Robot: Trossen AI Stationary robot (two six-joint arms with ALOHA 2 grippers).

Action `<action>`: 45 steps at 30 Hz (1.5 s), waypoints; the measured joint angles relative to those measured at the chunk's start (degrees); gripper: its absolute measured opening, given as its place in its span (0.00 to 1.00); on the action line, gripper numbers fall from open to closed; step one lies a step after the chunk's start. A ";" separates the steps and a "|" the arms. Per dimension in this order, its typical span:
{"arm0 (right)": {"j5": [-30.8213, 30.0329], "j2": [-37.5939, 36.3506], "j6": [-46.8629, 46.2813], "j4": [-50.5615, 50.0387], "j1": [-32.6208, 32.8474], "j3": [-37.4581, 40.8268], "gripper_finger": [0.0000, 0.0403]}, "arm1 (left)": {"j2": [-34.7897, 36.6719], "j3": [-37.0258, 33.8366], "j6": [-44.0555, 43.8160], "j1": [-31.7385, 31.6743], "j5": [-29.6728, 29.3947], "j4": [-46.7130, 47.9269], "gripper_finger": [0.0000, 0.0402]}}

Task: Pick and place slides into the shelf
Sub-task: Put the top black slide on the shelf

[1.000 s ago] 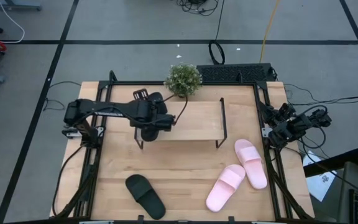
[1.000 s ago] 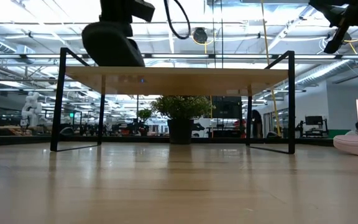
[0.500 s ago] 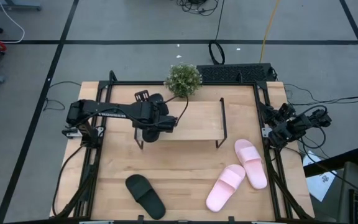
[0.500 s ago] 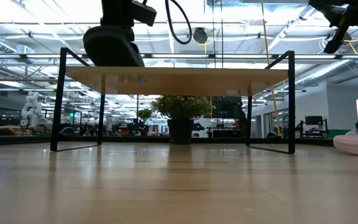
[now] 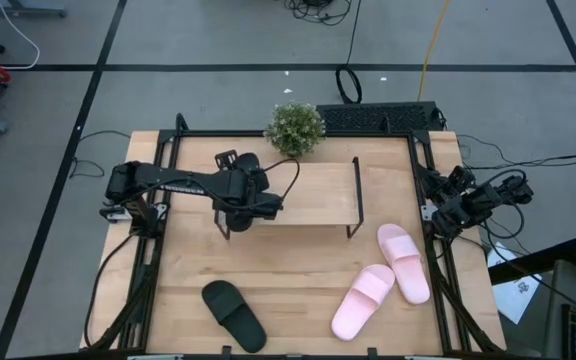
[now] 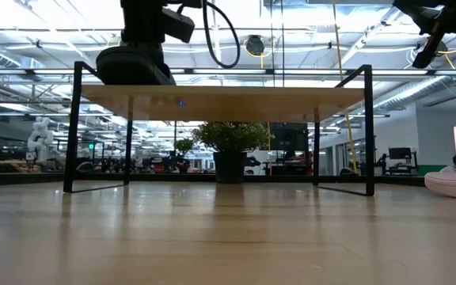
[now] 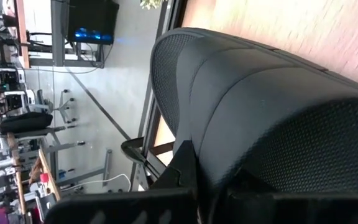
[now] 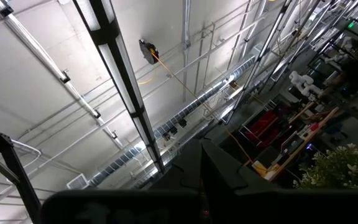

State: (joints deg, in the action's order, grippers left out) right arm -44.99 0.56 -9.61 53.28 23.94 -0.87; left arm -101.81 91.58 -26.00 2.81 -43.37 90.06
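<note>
Four slides are present: two pink slides [image 5: 403, 262] [image 5: 362, 300] and one black slide [image 5: 233, 315] lie on the worktop [image 5: 298, 270], while the fourth, a black slide [image 6: 129, 65], is clamped in the left hand [image 5: 240, 212] at the 9 o'clock end of the shelf [image 5: 313, 190]; the right hand [image 5: 438, 222], state indeterminable, waits at 3 o'clock.

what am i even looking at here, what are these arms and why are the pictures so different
This is a table robot with two dark arms, filmed by four cameras at once. One looks straight down, one sits at table height, and one rides on each wrist.

The left gripper holds a black slide over the left end of the small wooden shelf; the wrist camera sees that sandal close up. The right gripper waits at the table's right edge, its camera pointing at the ceiling.

On the table lie another black slide and two pink slides. A potted plant stands behind the shelf.
</note>
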 joint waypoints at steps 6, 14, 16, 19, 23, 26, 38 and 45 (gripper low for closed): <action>-0.04 0.00 0.02 -0.04 0.00 -0.02 0.00 | 0.84 -0.04 -0.73 0.43 0.11 -0.04 0.00; -0.09 -0.02 0.88 -0.33 0.00 0.00 0.00 | 1.35 -0.04 0.09 0.32 -0.11 -0.20 0.00; -0.07 0.00 0.90 -0.35 0.00 -0.01 0.00 | 1.36 -0.04 0.21 0.37 -0.08 -0.10 0.00; -0.07 0.00 0.90 -0.39 0.00 -0.01 0.00 | 1.36 -0.04 0.74 0.32 -0.13 -0.07 0.00; -0.04 0.00 0.90 -0.39 0.00 -0.01 0.00 | 1.36 -0.04 0.66 0.32 -0.24 -0.07 0.00; -0.04 0.00 0.90 -0.39 0.00 -0.01 0.00 | 1.36 -0.04 0.37 0.32 -0.46 -0.07 0.00; 0.00 0.00 0.90 -0.42 0.02 -0.02 0.00 | 1.36 -2.07 -0.03 0.31 -0.50 -0.12 0.00; 0.02 0.00 0.90 -0.42 0.02 0.00 0.00 | 1.41 -5.65 -3.02 0.30 0.23 0.49 0.01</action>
State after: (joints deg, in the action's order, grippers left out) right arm -44.97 0.56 -8.71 52.86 23.97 -0.86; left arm -100.40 85.94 -29.02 3.11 -43.14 90.55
